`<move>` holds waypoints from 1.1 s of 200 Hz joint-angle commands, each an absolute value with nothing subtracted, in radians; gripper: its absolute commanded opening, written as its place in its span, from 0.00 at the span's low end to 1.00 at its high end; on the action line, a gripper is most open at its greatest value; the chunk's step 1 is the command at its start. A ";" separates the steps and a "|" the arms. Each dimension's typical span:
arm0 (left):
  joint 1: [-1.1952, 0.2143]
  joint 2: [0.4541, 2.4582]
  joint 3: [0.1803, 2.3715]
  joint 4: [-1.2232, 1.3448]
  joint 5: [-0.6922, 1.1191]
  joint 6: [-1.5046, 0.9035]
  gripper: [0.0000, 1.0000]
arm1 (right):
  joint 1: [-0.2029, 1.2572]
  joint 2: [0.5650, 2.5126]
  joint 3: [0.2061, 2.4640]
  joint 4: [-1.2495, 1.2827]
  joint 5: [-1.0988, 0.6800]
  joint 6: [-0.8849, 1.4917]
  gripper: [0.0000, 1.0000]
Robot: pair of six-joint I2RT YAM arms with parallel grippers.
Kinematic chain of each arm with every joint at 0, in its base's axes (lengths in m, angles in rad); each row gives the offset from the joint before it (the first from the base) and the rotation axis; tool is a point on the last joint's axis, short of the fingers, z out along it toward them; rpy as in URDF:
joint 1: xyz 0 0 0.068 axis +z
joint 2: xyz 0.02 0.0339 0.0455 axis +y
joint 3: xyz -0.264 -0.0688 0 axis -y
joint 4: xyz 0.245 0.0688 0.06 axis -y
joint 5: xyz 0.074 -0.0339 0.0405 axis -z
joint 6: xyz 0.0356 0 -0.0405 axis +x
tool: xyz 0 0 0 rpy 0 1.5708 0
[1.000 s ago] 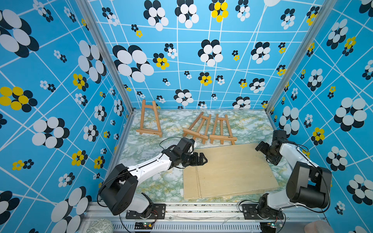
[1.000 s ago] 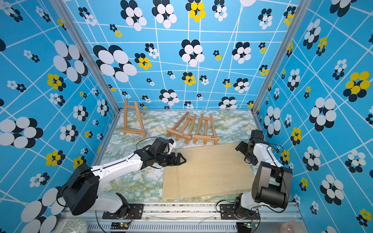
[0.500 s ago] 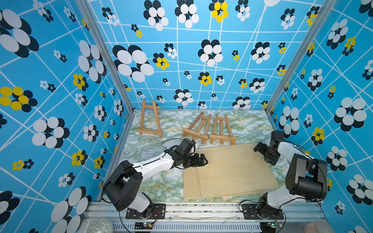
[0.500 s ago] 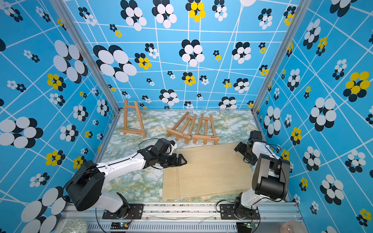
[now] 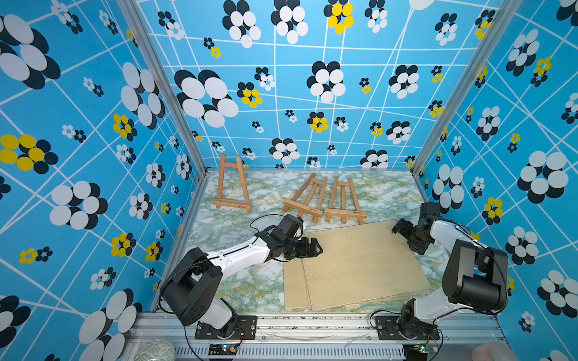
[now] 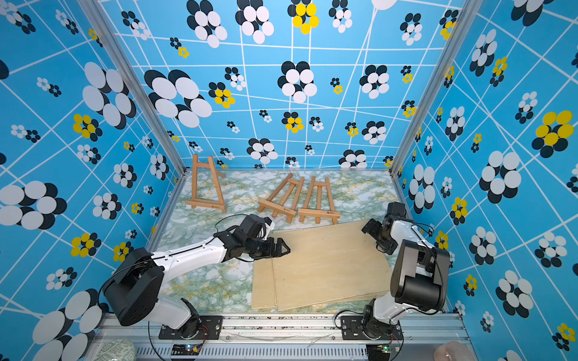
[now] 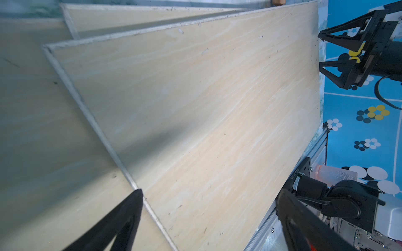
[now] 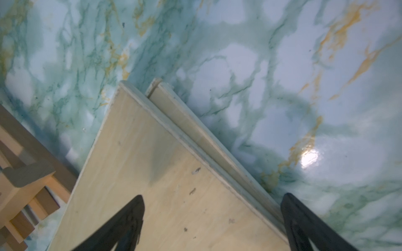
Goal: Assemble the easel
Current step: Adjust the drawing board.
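Lying flat on table [image 5: 237,231]: middle easel [image 5: 305,200], right easel [image 5: 344,200], just beyond both pincers. Left easel [image 5: 233,187] standing, well apart. Left pincer [image 5: 312,248] open over edge of boards [image 5: 359,265]; right pincer [image 5: 400,229] open at their far corner.

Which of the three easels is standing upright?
The leftmost easel, alone near the back-left corner: it stands upright; the middle easel and right easel lie flat.
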State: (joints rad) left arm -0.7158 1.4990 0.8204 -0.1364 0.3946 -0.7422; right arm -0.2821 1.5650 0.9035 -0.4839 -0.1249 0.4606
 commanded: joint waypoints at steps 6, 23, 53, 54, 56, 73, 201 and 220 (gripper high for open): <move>-0.724 1.456 0.780 -0.142 0.351 -0.750 0.98 | -0.216 1.527 0.885 -0.532 -0.242 0.511 0.99; -0.726 1.436 0.765 -0.166 0.326 -0.750 0.98 | -0.189 1.509 0.884 -0.548 -0.244 0.514 0.99; -0.724 1.393 0.741 -0.234 0.265 -0.741 0.99 | -0.164 1.477 0.869 -0.561 -0.266 0.518 0.99; -0.723 1.391 0.740 -0.236 0.264 -0.741 0.99 | -0.164 1.475 0.869 -0.561 -0.267 0.520 0.99; -0.723 1.391 0.738 -0.239 0.263 -0.740 0.99 | -0.164 1.474 0.868 -0.563 -0.267 0.520 0.99; -0.724 1.380 0.737 -0.272 0.242 -0.730 0.99 | -0.159 1.459 0.852 -0.568 -0.270 0.514 0.99; -0.765 1.414 0.719 -0.298 0.221 -0.796 0.99 | -0.158 1.460 0.815 -0.581 -0.251 0.462 0.99; -0.776 1.448 0.736 -0.283 0.227 -0.798 0.99 | -0.158 1.463 0.819 -0.588 -0.258 0.453 0.99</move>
State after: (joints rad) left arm -0.7616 1.4120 0.7181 -0.3225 0.2104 -0.7792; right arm -0.1646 1.4536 0.8436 -0.5388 -0.2470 0.4782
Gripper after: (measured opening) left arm 0.988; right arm 0.991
